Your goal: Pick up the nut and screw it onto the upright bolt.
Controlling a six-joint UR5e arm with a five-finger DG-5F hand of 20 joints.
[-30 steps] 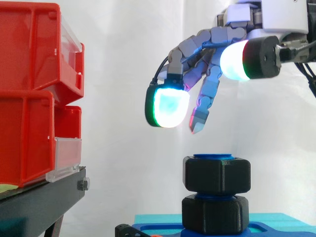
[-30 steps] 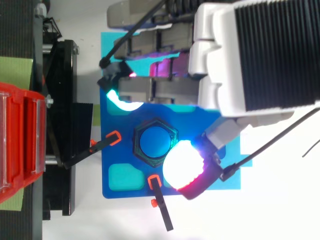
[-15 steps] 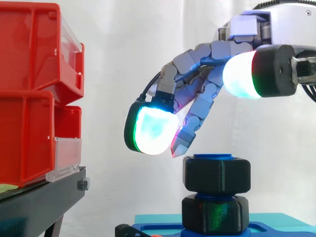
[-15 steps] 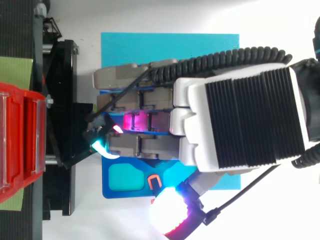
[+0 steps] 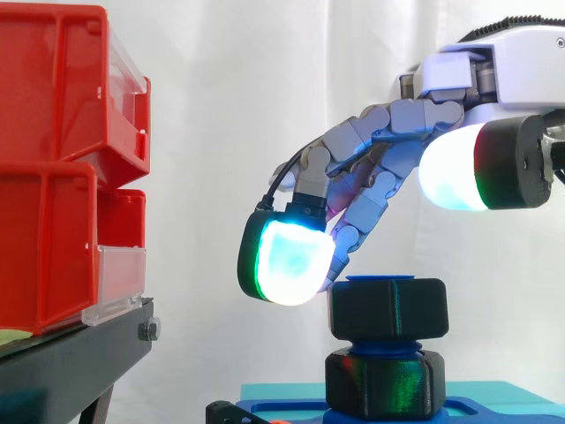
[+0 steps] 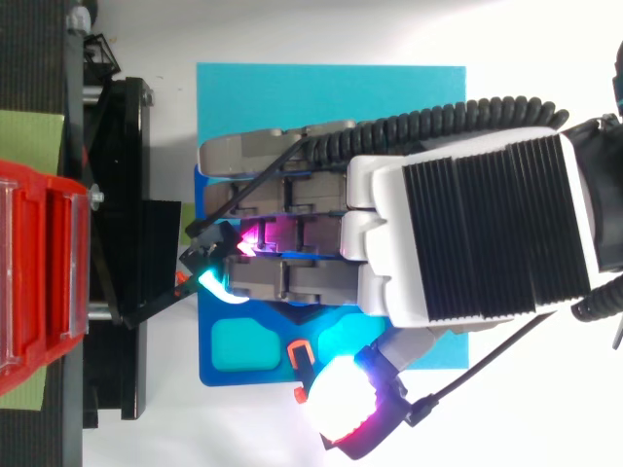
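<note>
the fingers (image 5: 287, 261) are seen bent loosely downward and spread, with nothing clamped between them. the glowing cyan-green pad is hung just beside the upper left edge of the black hex nut (image 5: 388, 309), and whether it touches there cannot be told. the thumb (image 5: 455, 172), lit white with a red edge, is held high, well apart from the nut and over its right side. the hand (image 5: 397, 146) is reached in from the right, above the bolt. the nut is found seated on the upright blue bolt (image 5: 384, 279), whose top is shown just above it. a second black nut (image 5: 384, 384) is sat lower on the same bolt, with a strip of blue showing between the two. the bolt is carried by a blue base plate (image 6: 209, 331), which is laid on a cyan mat (image 6: 331, 88) on the white counter (image 6: 292, 29). from above, the bolt is covered by the hand, and an orange-tipped clamp (image 6: 300, 352) is seen at the plate's near edge. off to the left, red bins (image 5: 53, 177) are stacked on a black stand (image 5: 79, 353).
</note>
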